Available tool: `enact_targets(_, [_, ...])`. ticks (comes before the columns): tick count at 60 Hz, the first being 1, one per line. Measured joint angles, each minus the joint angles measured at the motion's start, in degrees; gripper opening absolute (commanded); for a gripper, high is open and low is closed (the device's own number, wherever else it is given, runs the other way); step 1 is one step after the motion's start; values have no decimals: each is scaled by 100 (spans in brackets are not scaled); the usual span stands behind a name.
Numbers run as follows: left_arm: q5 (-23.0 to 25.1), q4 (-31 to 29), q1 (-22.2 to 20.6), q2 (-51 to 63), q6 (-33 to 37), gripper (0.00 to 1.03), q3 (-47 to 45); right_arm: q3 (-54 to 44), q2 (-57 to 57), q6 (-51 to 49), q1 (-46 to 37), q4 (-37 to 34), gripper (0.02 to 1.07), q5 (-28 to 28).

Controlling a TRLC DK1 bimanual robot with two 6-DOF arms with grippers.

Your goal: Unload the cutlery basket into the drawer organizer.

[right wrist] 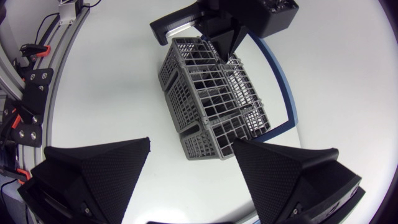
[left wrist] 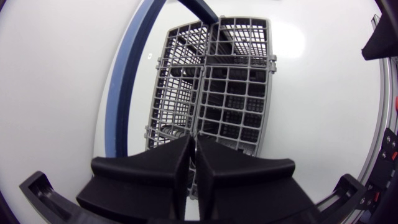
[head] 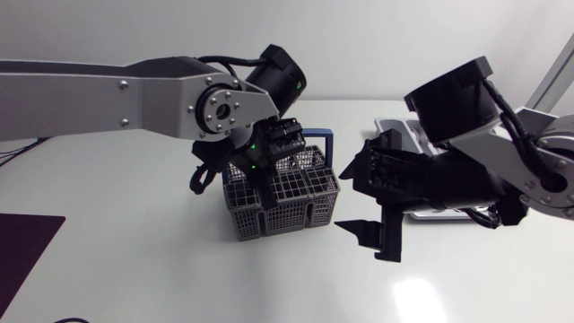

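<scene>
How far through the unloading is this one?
Done: not all, the basket still holds cutlery, though some compartments are shadowed. In hand: the left gripper sits closed at the basket's rim; the right gripper is open and empty. Left: cannot be fully confirmed, since the right arm hides most of the drawer organizer.

— The basket (left wrist: 230, 93) ahead of the left pincer (left wrist: 193, 143)?
— Grey plastic lattice, matt. Its blue handle (left wrist: 127, 93) looks smoother, faintly shiny.
— And the pincer itself?
— Matt black, plastic by the look. The right pincer (right wrist: 191, 142) has finely grained fingers (right wrist: 99, 168).
— The tabletop (head: 134, 260) under them?
— White, smooth, glossy, with soft reflections.
</scene>
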Motion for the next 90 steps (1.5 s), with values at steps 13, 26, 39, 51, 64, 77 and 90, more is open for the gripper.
enact_targets(13, [-48, -4, -138, -319, 0, 4, -127, 0, -103, 0, 0, -70, 98, 0])
enact_targets(26, [-197, -9, -260, -546, -11, 4, -232, -11, -297, 2, 0, -127, 98, 0])
enact_targets(39, [-428, -90, -341, -704, -289, 4, -254, -13, -435, 20, 0, -236, 98, 0])
enact_targets(51, [-450, -179, -341, -898, -544, 4, -251, -22, -522, 44, 0, -258, 98, 2])
enact_targets(64, [-490, -348, -472, -1342, -857, 4, -251, -22, -673, 260, 0, -267, 98, 0])
enact_targets(77, [-483, -396, -557, -1814, -1196, 4, -208, -22, -890, 697, 0, -251, 102, -26])
enact_targets(90, [566, -538, -361, -2055, -1836, 4, -136, -22, -1067, 1405, 81, 35, 102, -136])
